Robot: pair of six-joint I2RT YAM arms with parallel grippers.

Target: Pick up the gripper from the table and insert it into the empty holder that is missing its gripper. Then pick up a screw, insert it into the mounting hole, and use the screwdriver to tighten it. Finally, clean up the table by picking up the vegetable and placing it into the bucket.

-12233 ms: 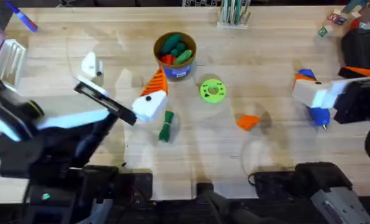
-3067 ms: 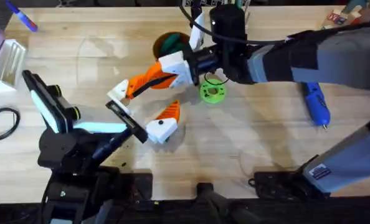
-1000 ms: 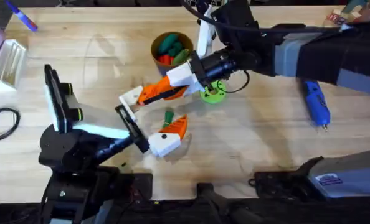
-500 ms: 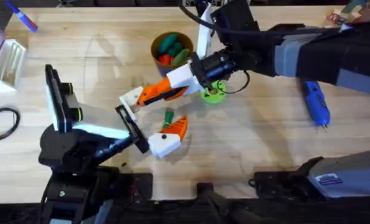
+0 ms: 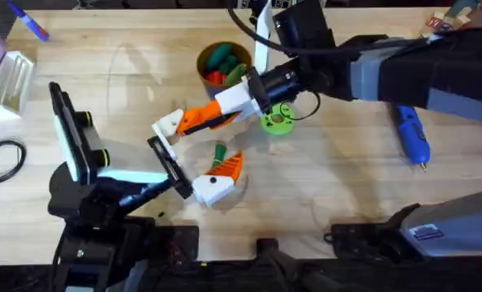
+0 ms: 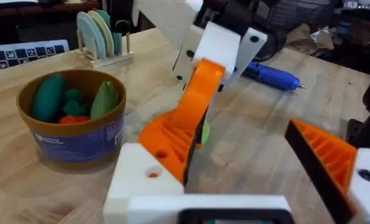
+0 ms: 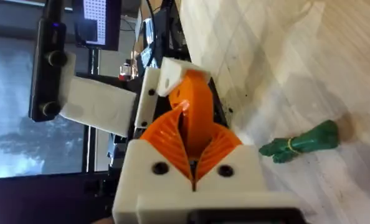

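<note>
1. The insertion step is in hand: the right gripper (image 5: 194,122) reaches across to mid-bench, its fingers clenched on the orange gripper wedge (image 6: 184,118), and presses it against the holder (image 6: 144,177), the left arm's bare white jaw block
2. The left gripper (image 5: 191,154) is spread wide; its other finger (image 5: 225,166) wears its orange tip, nearer the bench's front edge
3. In the left wrist view the wedge's foot lies on the holder's face, seemingly not fully home; I judge the next move is to push it down until the mounting holes line up, then release cleanly
4. One vegetable (image 5: 218,152), a dark green bundle, lies on the bench between the two left fingers
5. One bucket (image 5: 222,66) stands toward the bench's far edge, with green and red toys inside
6. One blue screwdriver (image 5: 411,136) lies near the bench's right edge, untouched
7. One bright green disc (image 5: 277,120) sits just beside the right arm's wrist; I cannot make out any screws
</note>
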